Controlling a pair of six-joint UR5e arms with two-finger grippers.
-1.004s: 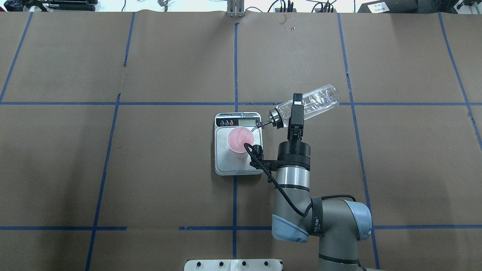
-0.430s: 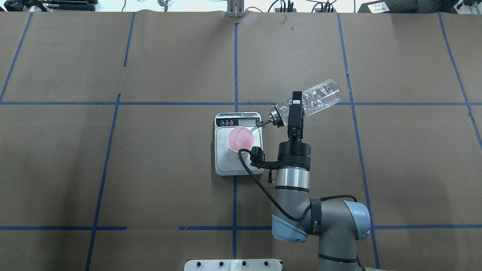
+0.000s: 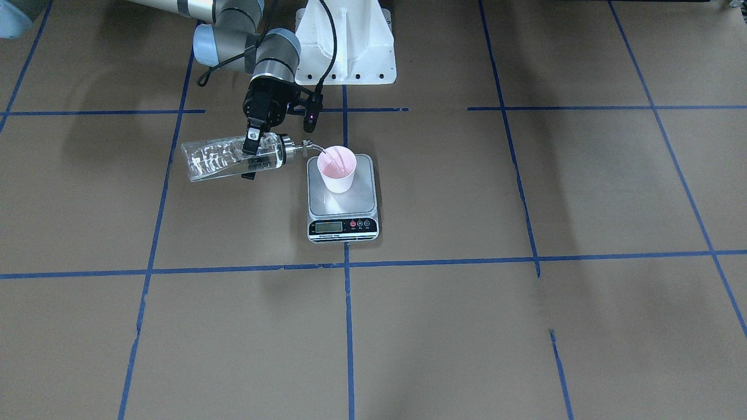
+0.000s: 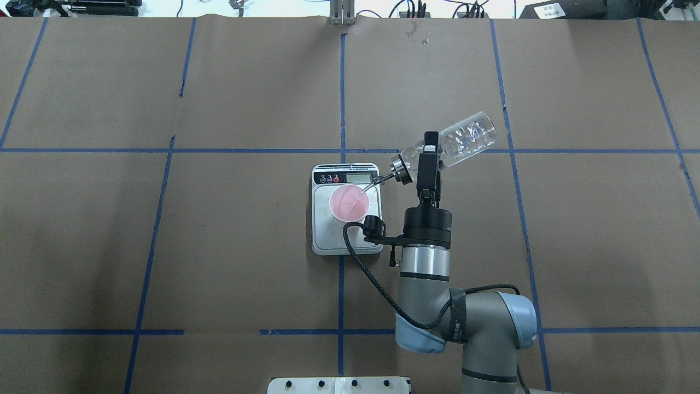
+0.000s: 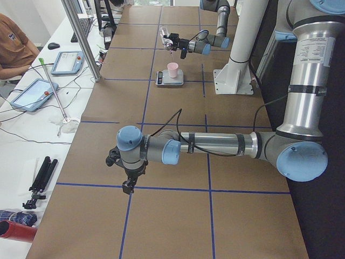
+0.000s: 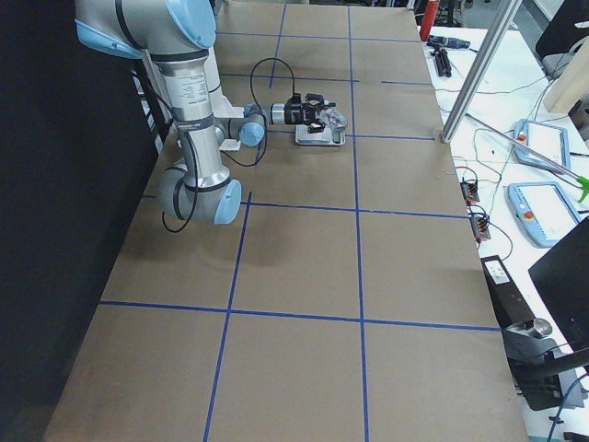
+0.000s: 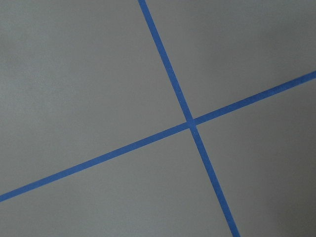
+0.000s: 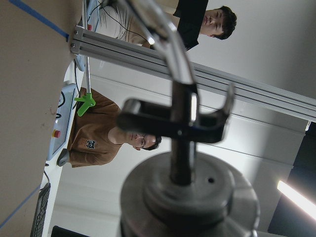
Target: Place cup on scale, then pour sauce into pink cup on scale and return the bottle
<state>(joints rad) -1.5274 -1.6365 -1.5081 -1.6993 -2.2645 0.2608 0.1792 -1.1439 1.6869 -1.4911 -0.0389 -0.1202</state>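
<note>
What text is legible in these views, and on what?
None reads clearly.
On the scale front panel: print line, button labels and LCD digits, all too small.
On the black strap around the right arm: white print, blurred.
On the white label past the table's far edge: too small.
On the bottle: no label visible.

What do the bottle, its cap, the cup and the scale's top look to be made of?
The bottle: clear, glossy, likely glass or hard plastic; the table shows through it, with bright glints. The cap: shiny metal, mirror-like highlights. The cup: matte pale pink, probably paper; no shine. The scale: platform looks like brushed steel, dull grey sheen; front panel probably black plastic.
</note>
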